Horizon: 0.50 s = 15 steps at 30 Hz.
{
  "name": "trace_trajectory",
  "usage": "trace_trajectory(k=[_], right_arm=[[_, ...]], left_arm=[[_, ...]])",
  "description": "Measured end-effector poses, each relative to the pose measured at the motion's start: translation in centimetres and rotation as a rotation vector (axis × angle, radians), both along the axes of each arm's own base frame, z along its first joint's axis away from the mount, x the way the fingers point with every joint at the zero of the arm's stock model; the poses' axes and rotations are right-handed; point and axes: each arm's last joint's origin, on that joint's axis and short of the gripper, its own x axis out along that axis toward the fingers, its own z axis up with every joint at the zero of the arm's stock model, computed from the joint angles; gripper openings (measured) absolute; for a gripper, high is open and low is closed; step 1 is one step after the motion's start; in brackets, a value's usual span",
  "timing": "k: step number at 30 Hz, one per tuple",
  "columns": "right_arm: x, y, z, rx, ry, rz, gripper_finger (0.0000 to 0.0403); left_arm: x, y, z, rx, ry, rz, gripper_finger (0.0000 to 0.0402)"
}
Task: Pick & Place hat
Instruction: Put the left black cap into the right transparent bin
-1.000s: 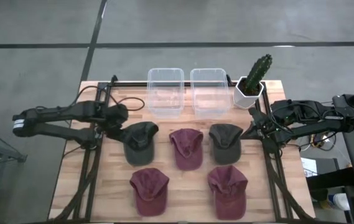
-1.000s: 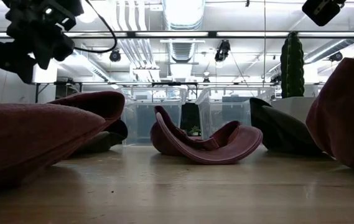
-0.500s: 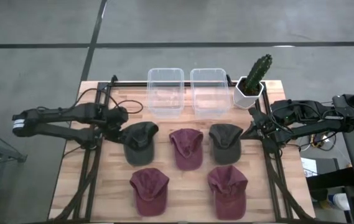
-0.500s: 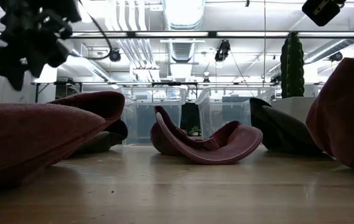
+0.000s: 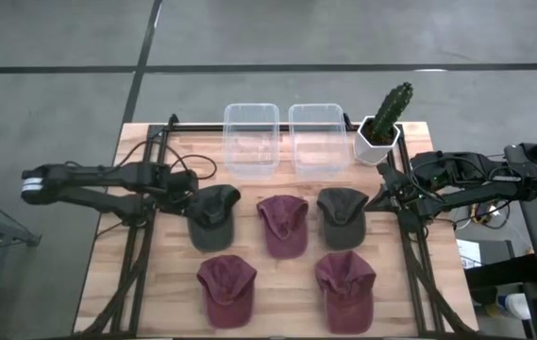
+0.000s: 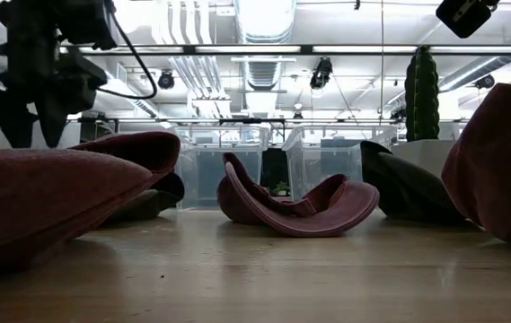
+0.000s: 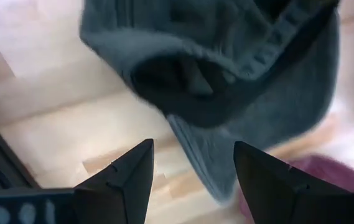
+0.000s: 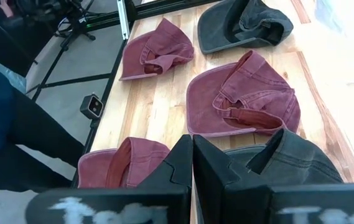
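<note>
Five hats lie on the wooden table. A dark green hat [image 5: 213,216] sits at back left, with its opening and strap facing up in the left wrist view [image 7: 226,68]. Another dark green hat [image 5: 342,217] is at back right, and a maroon hat [image 5: 283,225] lies between them. Two more maroon hats [image 5: 226,289] [image 5: 345,289] lie nearer the front. My left gripper [image 5: 185,195] [image 7: 192,163] is open, hovering just left of the left green hat with its fingers pointing at it. My right gripper [image 5: 378,200] [image 8: 193,155] is shut and waits by the table's right edge.
Two clear plastic bins [image 5: 251,138] [image 5: 319,138] stand at the far edge. A cactus in a white pot [image 5: 381,128] stands to their right. Black frame rails [image 5: 136,246] run along both sides of the table. Bare wood lies between the hats and the near edge.
My left gripper has come down and moved slightly toward the near edge and right, closing in on the left dark green hat. No hat has moved.
</note>
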Motion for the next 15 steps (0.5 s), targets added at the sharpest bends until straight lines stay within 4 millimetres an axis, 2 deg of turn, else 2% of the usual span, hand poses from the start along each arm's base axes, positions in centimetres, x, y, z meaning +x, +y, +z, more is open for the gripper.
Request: trace_trajectory(k=[6, 10, 15], right_arm=[[0.0, -0.1, 0.0, -0.011, -0.001, -0.019, 0.0009], [0.0, -0.1, 0.0, 0.006, 0.004, -0.032, 0.0009], [0.0, -0.1, 0.0, 0.006, 0.005, -0.032, 0.0009]], left_arm=[[1.1, -0.1, -2.4, -0.05, 0.016, 0.009, 0.0213], [1.0, -0.3, -4.4, -0.073, 0.085, 0.049, 0.0213], [1.0, -0.5, -6.4, -0.117, 0.053, 0.034, 0.0197]])
